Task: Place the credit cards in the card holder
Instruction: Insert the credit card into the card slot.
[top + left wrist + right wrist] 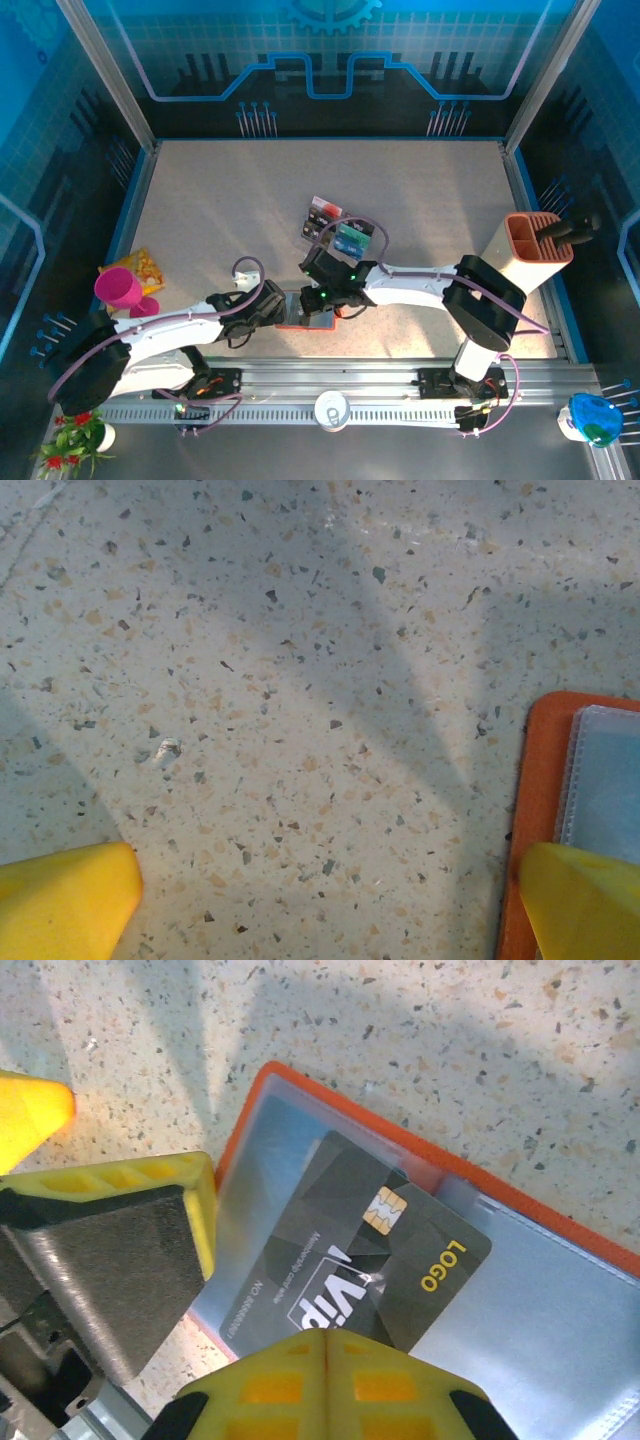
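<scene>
The orange card holder (331, 1101) lies open on the table, its clear grey-blue pockets up. A black credit card (400, 1250) printed "VIP" and "LOGO" lies aslant on it, its far end tucked under a pocket's edge. My right gripper (327, 1345) is shut, its tips over the card's near edge; the card lies flat, not between the pads. My left gripper (330, 910) is open, one finger (585, 905) over the holder's (536, 780) left rim, the other on bare table. In the top view both grippers, left (280, 305) and right (326, 290), meet at the holder (300, 325). More credit cards (349, 238) stand behind.
A clear slotted tray (322, 214) holds the other cards at mid-table. A tall beige-and-orange box (530, 250) stands at the right. A pink cup (120, 290) and a yellow packet (147, 265) sit at the left edge. A can (331, 410) rests on the front rail.
</scene>
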You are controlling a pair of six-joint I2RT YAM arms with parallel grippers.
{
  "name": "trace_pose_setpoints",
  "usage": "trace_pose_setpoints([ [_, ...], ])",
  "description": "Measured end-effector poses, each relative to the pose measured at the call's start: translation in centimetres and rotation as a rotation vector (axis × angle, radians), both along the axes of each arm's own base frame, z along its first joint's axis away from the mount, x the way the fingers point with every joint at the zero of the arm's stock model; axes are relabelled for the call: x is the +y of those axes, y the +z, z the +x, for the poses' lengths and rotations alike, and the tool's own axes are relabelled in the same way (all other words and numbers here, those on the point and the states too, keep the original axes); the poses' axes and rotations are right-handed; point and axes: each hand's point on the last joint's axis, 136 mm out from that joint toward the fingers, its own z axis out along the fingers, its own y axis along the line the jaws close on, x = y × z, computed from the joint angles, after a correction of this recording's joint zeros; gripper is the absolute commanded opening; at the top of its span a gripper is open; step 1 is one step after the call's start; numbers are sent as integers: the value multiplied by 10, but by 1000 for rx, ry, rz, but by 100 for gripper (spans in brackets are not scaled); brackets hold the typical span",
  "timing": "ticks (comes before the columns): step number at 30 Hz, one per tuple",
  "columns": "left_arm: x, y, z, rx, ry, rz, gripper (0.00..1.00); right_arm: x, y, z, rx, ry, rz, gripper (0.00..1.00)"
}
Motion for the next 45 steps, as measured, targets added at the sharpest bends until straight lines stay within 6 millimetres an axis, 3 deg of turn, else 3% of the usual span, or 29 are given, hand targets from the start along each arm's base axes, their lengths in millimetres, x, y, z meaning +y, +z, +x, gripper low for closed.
trace_pose_setpoints([
  [7, 0, -1, 0, 3, -3, 8, 99, -2, -24, -2, 32, 9, -51, 1],
  [15, 1, -2, 0, 4, -2, 12, 99, 18, -26, 3, 52, 40, -34, 0],
  [25, -3, 6, 0, -12, -6, -26, 99, 20, -20, 2, 55, 49, -24, 0],
  [33, -4, 14, 1, -34, 17, -88, 99, 14, 13, 7, -18, 35, 10, 0],
  [45, 4, 1, 0, 4, 51, -32, 99, 6, -5, 6, -24, 35, -59, 0],
])
